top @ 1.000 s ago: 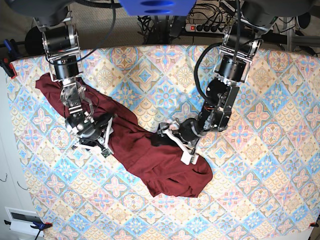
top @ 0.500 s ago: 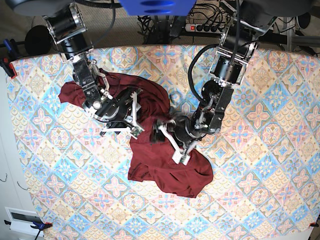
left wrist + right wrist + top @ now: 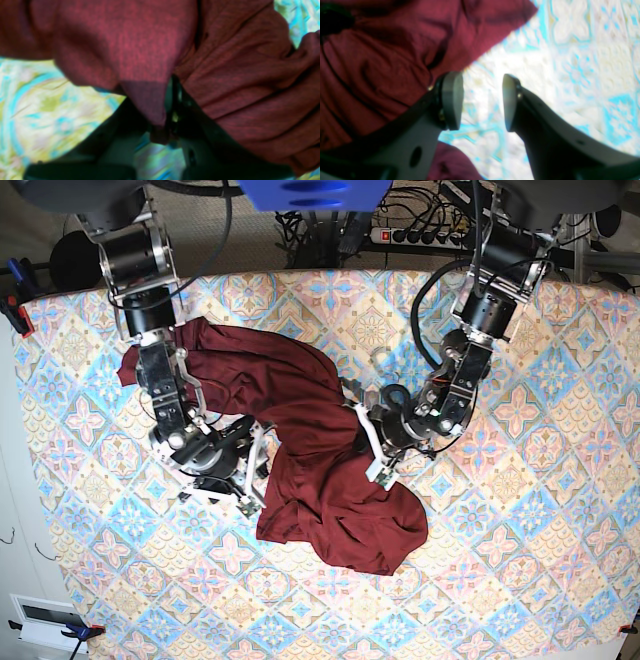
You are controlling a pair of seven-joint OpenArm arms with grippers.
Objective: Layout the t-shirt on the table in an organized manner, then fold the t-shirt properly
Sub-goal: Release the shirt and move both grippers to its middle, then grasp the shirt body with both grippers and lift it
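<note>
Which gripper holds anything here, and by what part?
The left gripper pinches a fold of the t-shirt. The right gripper is open, empty.

Desk [image 3: 520, 510] covered in pastel blue, pink and cream diamond-tile cloth. Lying directly on it, bunched and creased across the desk's middle towards its left edge: dark maroon t-shirt [image 3: 330, 500].

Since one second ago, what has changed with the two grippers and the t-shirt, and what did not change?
The left gripper has shut on a fold of the t-shirt. The right gripper, open over the table beside the cloth, swung toward the middle, then drew back. The shirt went from a long diagonal strip to a bunched heap, its upper part pulled inward. Its lower end and the table cover stayed put.
</note>
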